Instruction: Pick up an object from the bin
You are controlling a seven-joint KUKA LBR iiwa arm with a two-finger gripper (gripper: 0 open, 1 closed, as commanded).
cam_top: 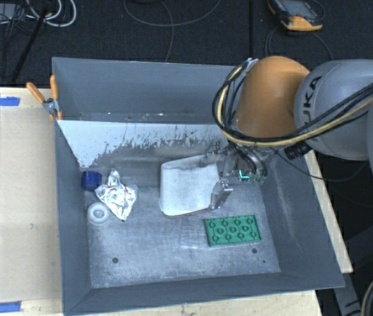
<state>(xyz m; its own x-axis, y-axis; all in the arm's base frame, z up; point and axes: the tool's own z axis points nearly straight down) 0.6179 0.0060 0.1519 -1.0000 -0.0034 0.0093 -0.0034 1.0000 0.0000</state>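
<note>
My gripper (pixel 220 198) hangs low in the middle of the bin, under the orange wrist cover. It sits at the right edge of a pale, flat, rounded-corner sheet (pixel 185 188) that lies mid-bin. Whether it touches the sheet I cannot tell. A green studded building plate (pixel 233 230) lies flat just below and to the right of the gripper, apart from it.
At the bin's left lie a crumpled piece of silver foil (pixel 120 197), a small blue cap (pixel 91 180) and a white ring-shaped cap (pixel 97 213). The arm and its cables cover the bin's upper right. The bin's sloped walls close in all around.
</note>
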